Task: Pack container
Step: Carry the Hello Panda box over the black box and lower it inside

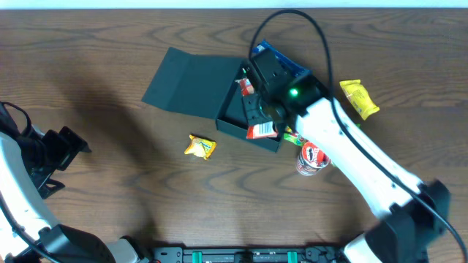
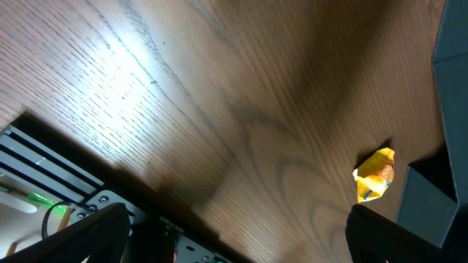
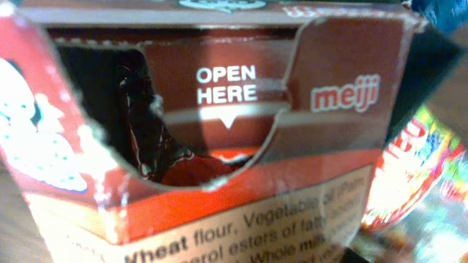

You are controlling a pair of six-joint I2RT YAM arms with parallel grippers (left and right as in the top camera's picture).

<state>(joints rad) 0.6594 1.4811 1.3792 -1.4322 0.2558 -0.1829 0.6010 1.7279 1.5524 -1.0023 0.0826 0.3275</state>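
Note:
The container [image 1: 191, 84] is a dark teal box with its flap lid lying open to the left; its edge shows in the left wrist view [image 2: 452, 102]. My right gripper [image 1: 257, 115] hangs over the box's front part, shut on a red-and-white carton [image 1: 261, 131]. The carton [image 3: 219, 146] fills the right wrist view and hides the fingers. It has a torn "OPEN HERE" flap. A red-and-white item [image 1: 245, 86] lies inside the box. My left gripper [image 1: 64, 148] is open and empty at the far left, its fingers wide apart [image 2: 234, 241].
A small yellow packet [image 1: 199, 147] lies in front of the box and shows in the left wrist view [image 2: 375, 174]. A blue packet [image 1: 284, 63] sits behind the box, a yellow packet [image 1: 359, 98] to the right, and a red-and-white cup [image 1: 313, 158] beside the right arm.

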